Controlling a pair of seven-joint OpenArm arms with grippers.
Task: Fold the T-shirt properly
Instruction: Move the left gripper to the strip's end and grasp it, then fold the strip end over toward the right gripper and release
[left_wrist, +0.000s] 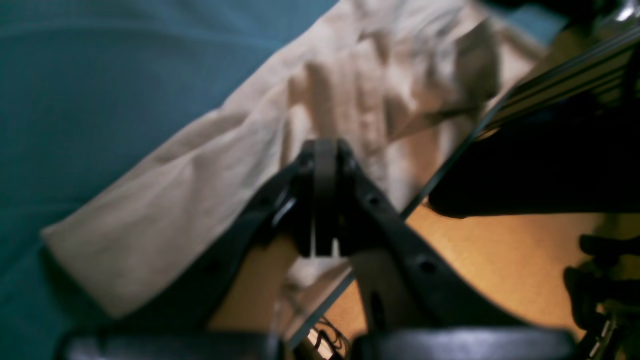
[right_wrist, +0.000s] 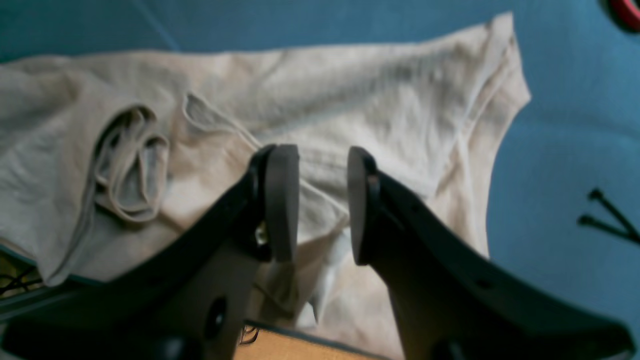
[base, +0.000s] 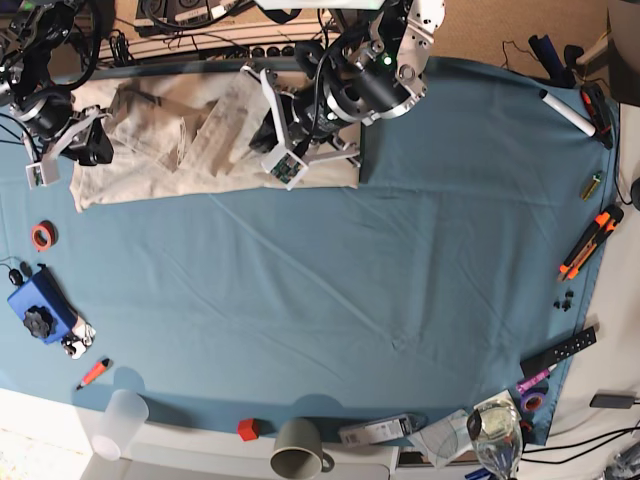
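Observation:
The beige T-shirt (base: 200, 140) lies crumpled along the far left of the teal table cloth (base: 400, 280). In the right wrist view its ribbed collar (right_wrist: 130, 170) shows left of my right gripper (right_wrist: 320, 200), which is open well above the T-shirt (right_wrist: 350, 90), with a fold of cloth under the gap. In the left wrist view my left gripper (left_wrist: 325, 150) is shut, pads together over the T-shirt (left_wrist: 190, 200); no cloth shows between the tips. From the base view the left gripper (base: 272, 132) is over the shirt's right half and the right gripper (base: 90, 148) over its left end.
The table's far edge runs right behind the shirt, with wooden floor (left_wrist: 500, 260) beyond it. An orange tape ring (base: 42, 235) and a blue box (base: 38, 312) lie at the left. Markers (base: 585, 245) lie at the right. A cup (base: 125, 420) and a mug (base: 297, 447) stand at the front.

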